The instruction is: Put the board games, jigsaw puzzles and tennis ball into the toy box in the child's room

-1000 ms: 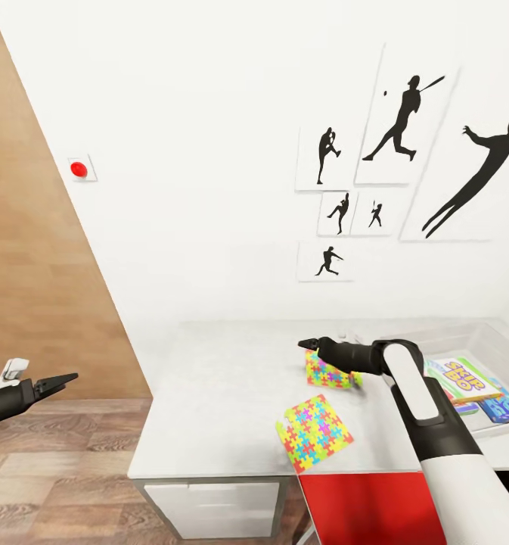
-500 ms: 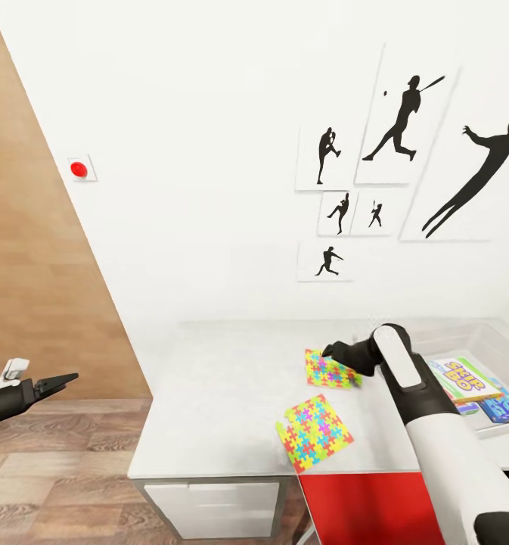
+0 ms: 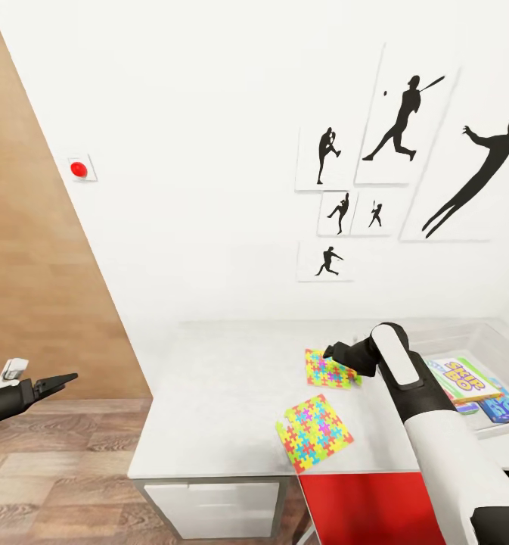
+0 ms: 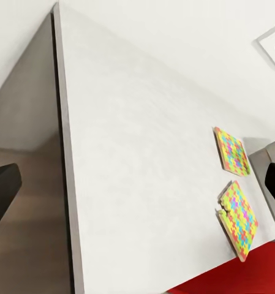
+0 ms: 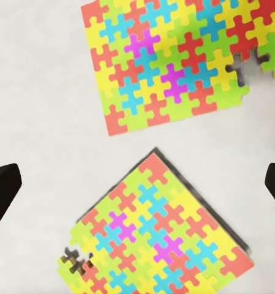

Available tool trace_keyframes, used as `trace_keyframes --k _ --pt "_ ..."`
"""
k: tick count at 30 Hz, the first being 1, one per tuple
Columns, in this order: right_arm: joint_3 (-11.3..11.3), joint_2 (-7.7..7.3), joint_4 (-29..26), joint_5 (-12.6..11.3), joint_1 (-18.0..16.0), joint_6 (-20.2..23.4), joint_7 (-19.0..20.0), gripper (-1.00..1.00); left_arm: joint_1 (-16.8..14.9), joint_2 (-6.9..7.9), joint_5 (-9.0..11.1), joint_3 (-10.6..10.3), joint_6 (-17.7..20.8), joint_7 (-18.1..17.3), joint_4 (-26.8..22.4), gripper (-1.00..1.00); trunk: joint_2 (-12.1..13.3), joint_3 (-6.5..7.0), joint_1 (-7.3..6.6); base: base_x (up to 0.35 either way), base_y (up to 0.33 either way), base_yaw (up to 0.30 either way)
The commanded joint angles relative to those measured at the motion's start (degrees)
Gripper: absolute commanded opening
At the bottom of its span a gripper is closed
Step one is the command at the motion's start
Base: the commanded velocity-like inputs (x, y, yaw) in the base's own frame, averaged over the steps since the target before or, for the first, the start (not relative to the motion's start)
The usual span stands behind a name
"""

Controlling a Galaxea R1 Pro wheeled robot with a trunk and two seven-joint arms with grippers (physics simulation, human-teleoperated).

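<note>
Two jigsaw puzzles lie flat on the table (image 3: 209,378): a far one (image 3: 331,369) (image 5: 174,58) and a near one (image 3: 315,431) (image 5: 155,239) by the front edge. My right gripper (image 3: 329,352) (image 5: 137,184) hangs open just above the far puzzle, pointing down, holding nothing. The toy box (image 3: 504,333) stands at the table's right end with a yellow-green-red board game (image 3: 462,378) and a small blue one (image 3: 504,409) inside. My left gripper (image 3: 57,381) (image 4: 137,190) is open and empty, off the table's left end. The tennis ball is out of view.
A white wall with black sports-silhouette pictures (image 3: 398,121) rises behind the table. A wood-panelled wall (image 3: 27,265) and plank floor (image 3: 57,469) lie to the left. A red flat panel (image 3: 360,507) sits below the table's front edge.
My right gripper has drawn back to the right from beyond the far puzzle's left edge, and its forearm has swung up steeper. The puzzles and the left arm have not moved.
</note>
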Motion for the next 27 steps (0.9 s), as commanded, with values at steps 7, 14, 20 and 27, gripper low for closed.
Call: trace_keyframes --k 7,14,20,27 --pt "0.17 -0.01 0.21 -0.58 -0.22 0.08 -0.64 1.0 -0.1 0.2 -0.54 0.24 0.6 -0.51 -0.05 1.0 -0.13 -0.23 0.04 0.0 0.0 0.0" --pt "0.17 -0.02 0.58 -0.52 -1.63 0.08 -0.73 1.0 -0.1 0.28 -0.53 0.24 0.6 -0.51 -0.05 1.0 -0.13 -0.79 0.04 0.0 0.0 0.0" --pt "0.17 -0.01 1.72 -0.48 -2.07 0.08 -0.71 1.0 -0.1 0.3 -0.53 0.24 0.6 -0.51 -0.05 1.0 -0.13 -1.34 0.04 0.0 0.0 0.0" --pt "0.17 -0.01 4.93 -0.31 -2.58 0.08 -0.58 1.0 -0.1 0.34 -0.53 0.25 0.6 -0.51 -0.05 1.0 -0.13 -1.99 0.04 0.0 0.013 0.0"
